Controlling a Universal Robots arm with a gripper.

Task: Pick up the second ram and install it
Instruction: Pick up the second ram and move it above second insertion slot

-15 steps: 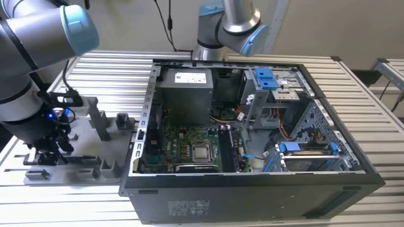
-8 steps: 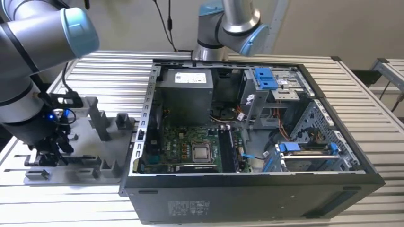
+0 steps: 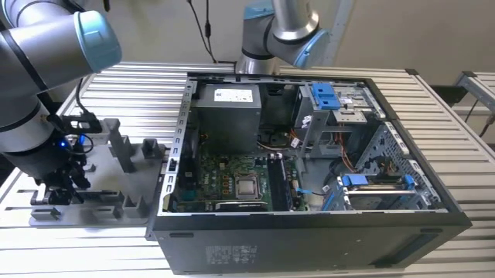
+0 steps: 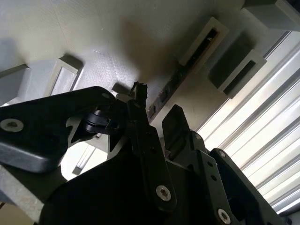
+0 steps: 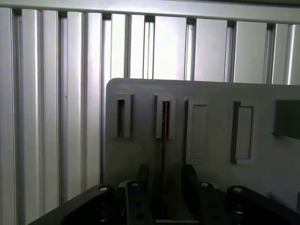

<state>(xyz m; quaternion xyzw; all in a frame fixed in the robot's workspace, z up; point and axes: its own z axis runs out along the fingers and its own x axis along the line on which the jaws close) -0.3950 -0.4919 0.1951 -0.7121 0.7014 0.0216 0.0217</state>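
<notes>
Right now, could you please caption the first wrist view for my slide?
Open gripper straddling the second ram, upright in the grey tray.

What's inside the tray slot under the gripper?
The ram, standing edge-on, with the open gripper straddling it. Its lower edge sits down in the tray, hidden.

A grey plastic tray (image 5: 140, 154) lies on the ribbed metal counter (image 5: 51, 93), whose long slats run past the tray's rounded corner and beyond its far edge. Four raised rectangular holders stand in a row on the tray near that edge. The corner holder (image 5: 123, 115) shows a narrow dark slot. The next holder (image 5: 165, 117) carries the second ram (image 5: 163, 150), seen edge-on as a thin dark strip running from that slot across the tray to the hand (image 5: 165, 180). The hand's black fingers (image 5: 140, 185) stand apart, one on each side of the ram. A darker block (image 5: 287, 119) stands on the tray past the fourth holder.
</notes>
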